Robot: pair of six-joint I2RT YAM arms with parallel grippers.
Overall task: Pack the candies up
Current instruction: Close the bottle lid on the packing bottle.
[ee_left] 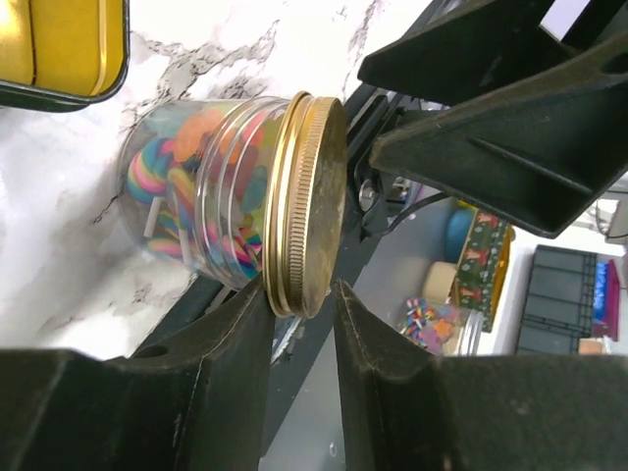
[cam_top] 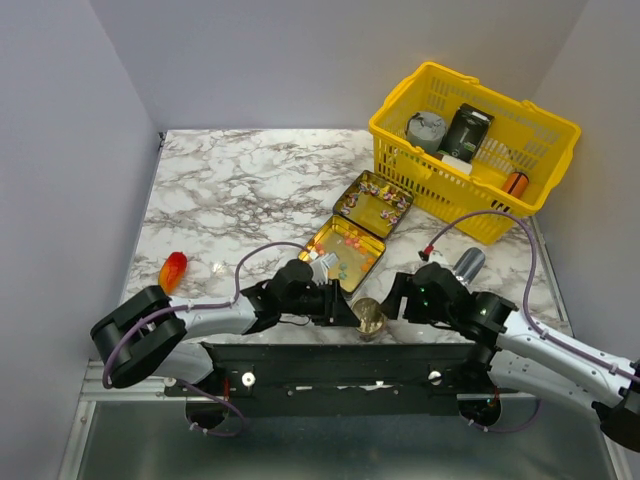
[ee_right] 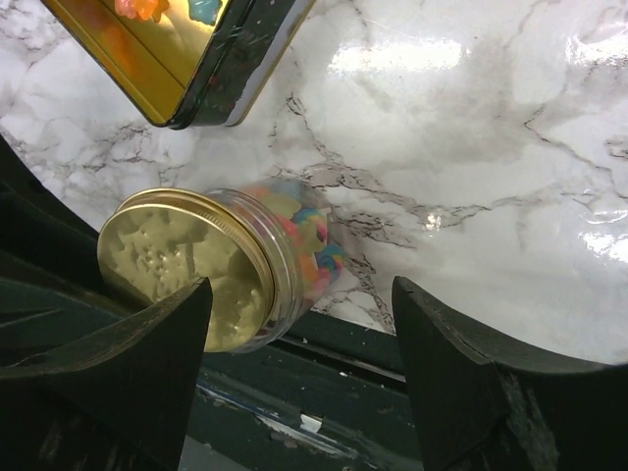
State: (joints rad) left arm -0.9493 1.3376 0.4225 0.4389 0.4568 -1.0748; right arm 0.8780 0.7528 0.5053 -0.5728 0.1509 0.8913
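A white marble-patterned table (cam_top: 240, 190) with grey veins is filling the middle of the top view, and plain pale grey walls (cam_top: 300, 60) are closing it in on the left, at the back and on the right. A black rail (cam_top: 340, 365) carrying both arm bases is running along the near edge, with a grey metal sheet (cam_top: 300, 440) lying below it. A yellow plastic basket (cam_top: 440, 185) is sitting at the far right corner, holding a grey round object, a black box and an orange cylinder (cam_top: 515, 183). An orange-red lump (cam_top: 173, 270) is lying alone near the left edge. A gold hinged tin (cam_top: 320, 240) is lying open in the middle, and the candies (cam_top: 378, 198) are resting in both halves: tiny purple, pink and white ones in the far half, glossy orange, yellow and green ones in the near half. Near the tin, at the table's near edge, a clear jar (cam_top: 370, 318) with a gold screw lid is sitting between the two arms, showing pastel swirled sweets (ee_left: 167, 186) through its wall. The left end effector (ee_left: 299, 291) is pointing at the jar, its fingers (ee_left: 226, 373) framing the lid's rim on either side, but I cannot tell whether they are pinching it. The right end effector (ee_right: 301, 294) is hovering beside the jar, spread wide and gripping nothing.
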